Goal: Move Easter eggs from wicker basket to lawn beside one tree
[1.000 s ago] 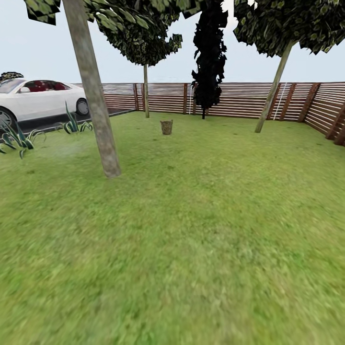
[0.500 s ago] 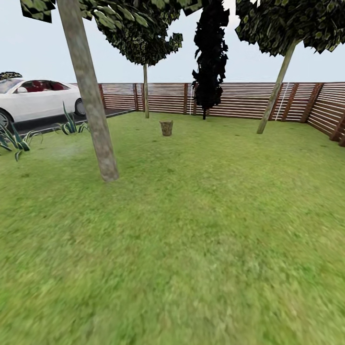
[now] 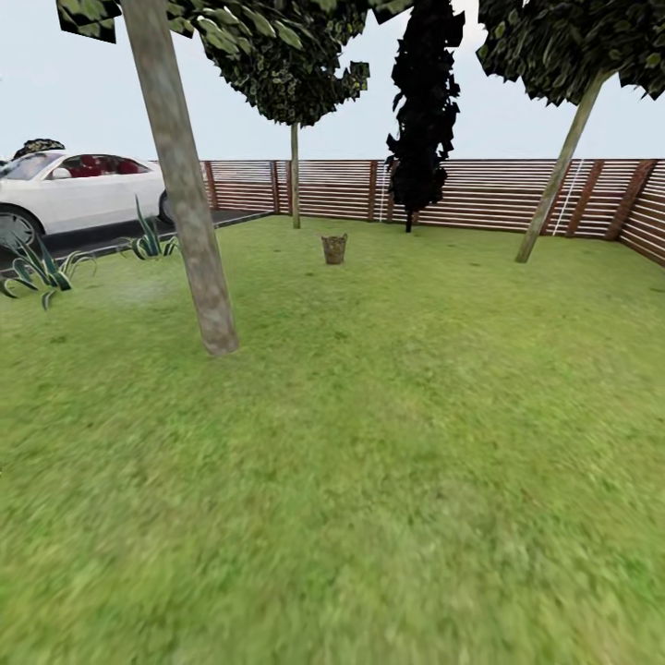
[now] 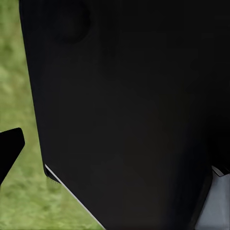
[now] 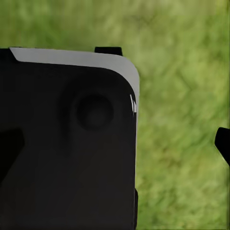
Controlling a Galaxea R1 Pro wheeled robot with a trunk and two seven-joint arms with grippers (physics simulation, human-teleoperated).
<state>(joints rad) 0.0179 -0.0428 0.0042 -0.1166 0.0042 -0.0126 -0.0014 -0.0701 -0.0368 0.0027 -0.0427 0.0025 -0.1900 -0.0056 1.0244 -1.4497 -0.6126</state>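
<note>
my view has swung a little left: the wicker basket (image 3: 334, 248) and nearest tree (image 3: 185, 185) now sit further right.

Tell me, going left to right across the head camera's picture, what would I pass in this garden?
White car → spiky plants → near tree trunk → slim far tree → wicker basket → dark narrow tree → leaning tree, all around the lawn.

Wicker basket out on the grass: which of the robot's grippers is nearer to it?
Neither clearly. The wicker basket stands far off, straight ahead on the lawn; left gripper and right gripper both hang beside the robot's body over grass.
</note>
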